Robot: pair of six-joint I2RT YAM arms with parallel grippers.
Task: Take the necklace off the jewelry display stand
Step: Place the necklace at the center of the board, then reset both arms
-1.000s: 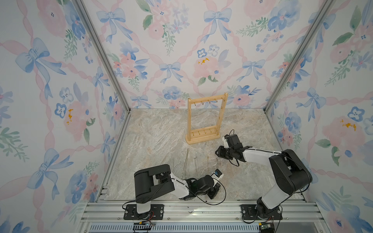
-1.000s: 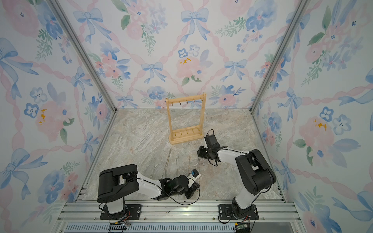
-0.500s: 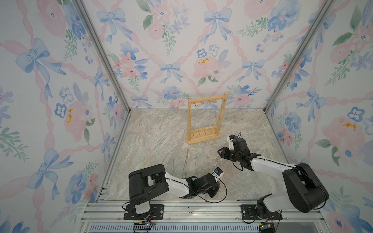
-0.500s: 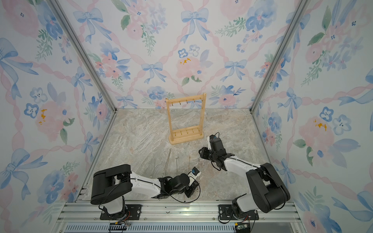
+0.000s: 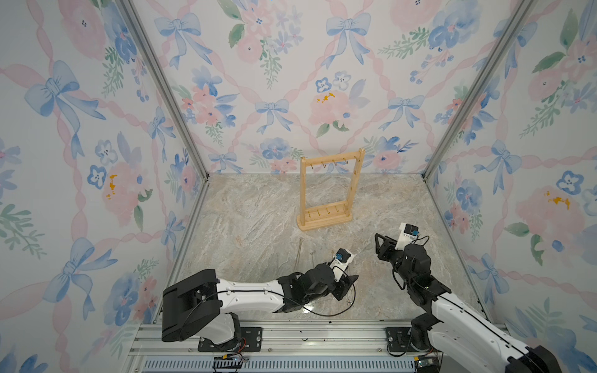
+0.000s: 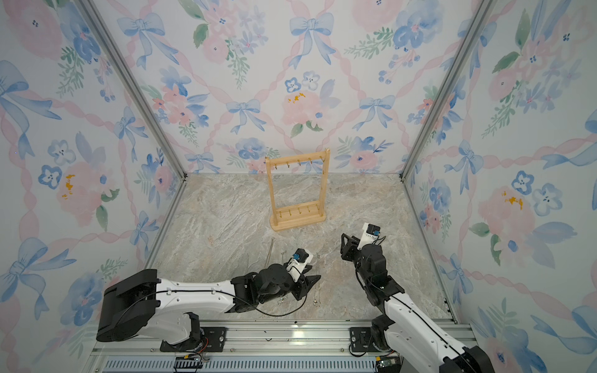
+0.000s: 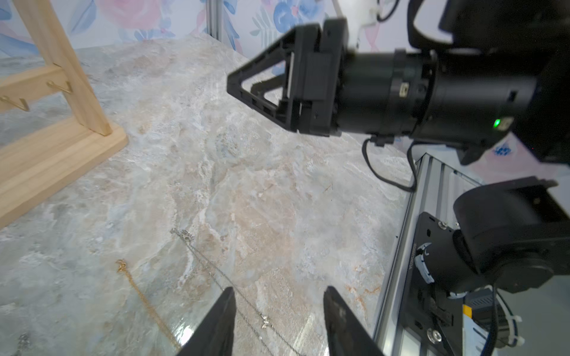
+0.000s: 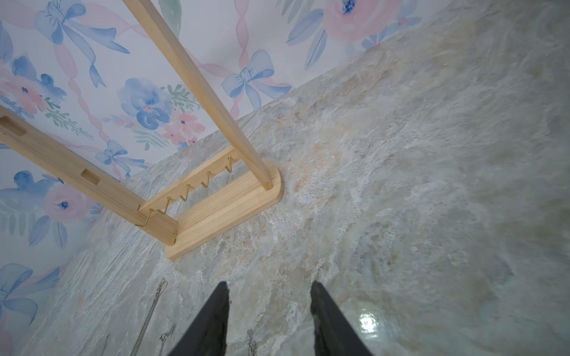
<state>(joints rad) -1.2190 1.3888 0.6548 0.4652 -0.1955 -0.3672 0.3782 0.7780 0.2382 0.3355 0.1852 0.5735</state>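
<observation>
**Necklace down on the table, stand bare, both grippers gaping.**

In the near middle a gold chain (image 7: 145, 303) is lying stretched on the table (image 5: 258, 210). Just right of it the necklace (image 7: 216, 271), thin and silver, is lying below the parted jaws of our left gripper (image 7: 279, 289), which is hovering well above the table with nothing pinched. We are guessing the chains are laid straight to stay untangled. At the far middle the stand (image 5: 323, 222) is standing upright with its hooks (image 8: 186, 194) carrying nothing, so we are reckoning the task all but done. To the right, our right gripper (image 5: 379, 240) is hanging near and right of the stand's base, jaws apart and empty, likely to keep clear of the frame.
</observation>
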